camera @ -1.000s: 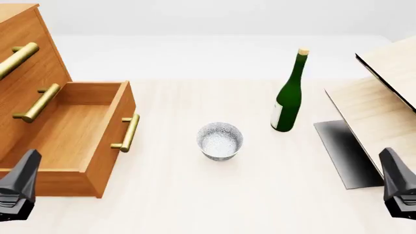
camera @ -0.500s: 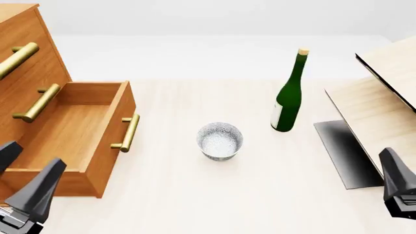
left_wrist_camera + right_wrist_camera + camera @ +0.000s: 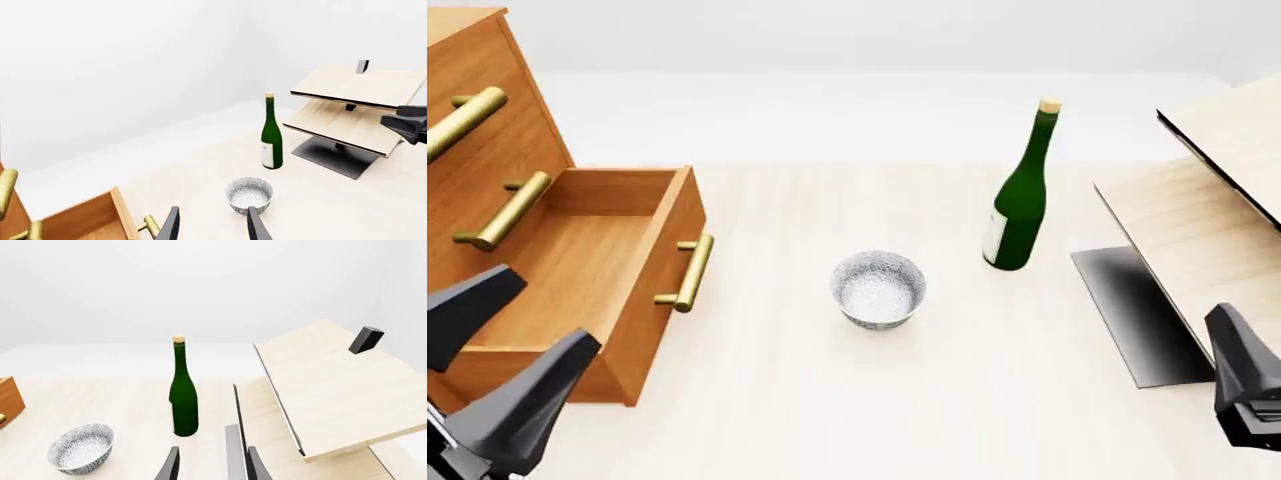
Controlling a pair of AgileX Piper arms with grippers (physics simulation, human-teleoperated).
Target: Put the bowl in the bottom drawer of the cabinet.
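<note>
The speckled white bowl (image 3: 878, 288) stands upright on the table's middle, also seen in the left wrist view (image 3: 249, 195) and the right wrist view (image 3: 81, 448). The orange-brown cabinet (image 3: 481, 110) is at the left, its bottom drawer (image 3: 561, 265) pulled out and nothing showing inside. My left gripper (image 3: 554, 305) hangs open over the drawer's near corner, well left of the bowl. At the near right edge is my right gripper (image 3: 213, 450), open and holding nothing. Only one of its fingers (image 3: 1236, 365) shows in the front view.
A tall green bottle (image 3: 1018, 200) stands behind and to the right of the bowl. A pale wood-and-black shelf unit (image 3: 1194, 230) fills the right side. The upper drawer fronts carry brass handles (image 3: 507, 210).
My left gripper has risen into view from the near left corner and moved forward and right, over the drawer's near corner. Bowl, bottle and right gripper have not moved.
</note>
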